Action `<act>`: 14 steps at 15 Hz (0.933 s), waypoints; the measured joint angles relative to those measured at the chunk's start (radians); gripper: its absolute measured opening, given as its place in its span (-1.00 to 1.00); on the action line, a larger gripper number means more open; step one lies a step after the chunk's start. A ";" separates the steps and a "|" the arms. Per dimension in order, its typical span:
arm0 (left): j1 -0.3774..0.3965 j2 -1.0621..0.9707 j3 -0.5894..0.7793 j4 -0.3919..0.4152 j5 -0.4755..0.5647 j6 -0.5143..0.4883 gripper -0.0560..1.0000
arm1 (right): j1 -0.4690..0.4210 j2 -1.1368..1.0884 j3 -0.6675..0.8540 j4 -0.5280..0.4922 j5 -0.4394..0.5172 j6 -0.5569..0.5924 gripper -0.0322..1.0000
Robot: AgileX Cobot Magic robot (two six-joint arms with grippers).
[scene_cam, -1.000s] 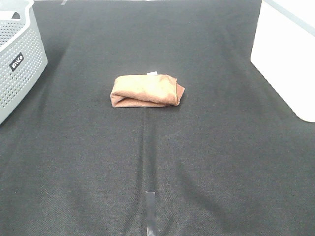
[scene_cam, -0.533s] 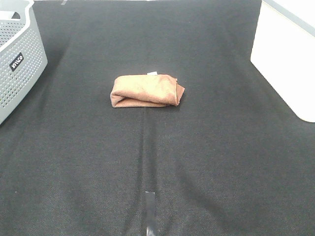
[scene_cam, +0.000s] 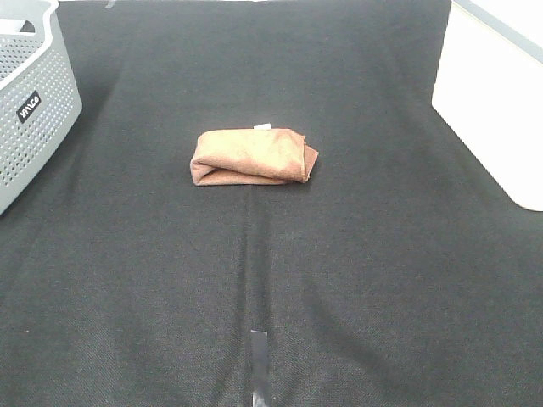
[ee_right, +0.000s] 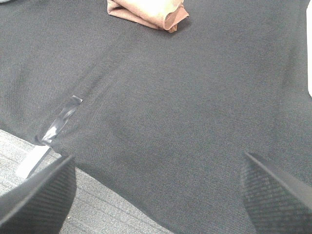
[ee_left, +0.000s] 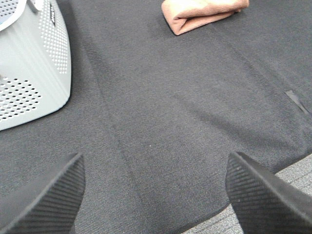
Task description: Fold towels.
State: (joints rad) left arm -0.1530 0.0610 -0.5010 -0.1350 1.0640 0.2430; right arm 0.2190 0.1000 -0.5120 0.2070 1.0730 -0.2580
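Cloth (scene_cam: 356,280) covers the table; the folded towel (scene_cam: 253,157) lies mid-table, well clear of your grippers. Left gripper (ee_left: 155,195) and right gripper (ee_right: 156,190) both gape wide, empty. Expect soft, light, floppy fabric; pinch corners by the tag (scene_cam: 263,127).

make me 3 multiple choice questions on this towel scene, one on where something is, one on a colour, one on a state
1. Where is the grey basket in the high view?
A. far left
B. far right
C. centre

2. What colour is the towel?
A. blue
B. reddish-brown
C. white

3. What state is the towel in?
A. spread flat
B. hanging from a gripper
C. folded into a bundle

Answers: 1 A, it sits at the left edge of the black mat. 2 B, every view shows that hue. 3 C, layers show at its edges, and both the left gripper and right gripper are open, away from it.
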 joint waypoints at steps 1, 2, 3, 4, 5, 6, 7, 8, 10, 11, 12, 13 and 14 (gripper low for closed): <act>0.000 0.000 0.000 0.000 0.000 0.000 0.54 | 0.000 0.000 0.000 0.000 0.000 0.000 0.71; 0.000 0.000 0.000 0.000 0.000 0.000 0.54 | 0.000 0.000 0.000 0.000 0.000 0.000 0.71; 0.000 0.000 0.000 -0.001 0.000 0.000 0.54 | 0.000 0.000 0.000 0.000 0.000 0.000 0.71; 0.000 0.000 0.000 -0.001 -0.002 0.000 0.54 | 0.000 0.000 0.000 0.000 0.000 0.000 0.71; 0.002 0.000 0.000 -0.001 -0.002 0.000 0.54 | 0.000 0.000 0.000 0.000 0.000 0.000 0.71; 0.014 0.000 0.000 -0.002 -0.002 0.000 0.54 | 0.000 0.000 0.000 0.000 0.001 0.000 0.71; 0.043 0.000 0.000 -0.002 -0.002 0.000 0.54 | 0.000 0.000 0.000 0.000 0.001 0.000 0.71; 0.088 0.000 0.000 -0.002 -0.002 0.000 0.54 | -0.009 0.000 0.000 0.000 0.001 0.000 0.71; 0.172 -0.015 0.000 -0.002 -0.003 0.001 0.54 | -0.089 0.000 0.000 0.000 0.001 0.000 0.71; 0.210 -0.051 0.000 -0.002 -0.006 0.001 0.54 | -0.175 0.000 0.000 0.000 0.001 0.000 0.71; 0.214 -0.062 0.000 -0.002 -0.006 0.001 0.54 | -0.205 -0.003 0.000 0.000 0.001 0.000 0.71; 0.216 -0.065 0.000 -0.002 -0.006 0.001 0.54 | -0.225 -0.017 0.000 0.000 0.001 0.000 0.71; 0.216 -0.065 0.000 -0.002 -0.006 0.001 0.54 | -0.225 -0.017 0.000 0.000 0.001 0.000 0.71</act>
State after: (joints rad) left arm 0.0630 -0.0040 -0.5010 -0.1370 1.0580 0.2440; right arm -0.0060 0.0830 -0.5120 0.2070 1.0740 -0.2580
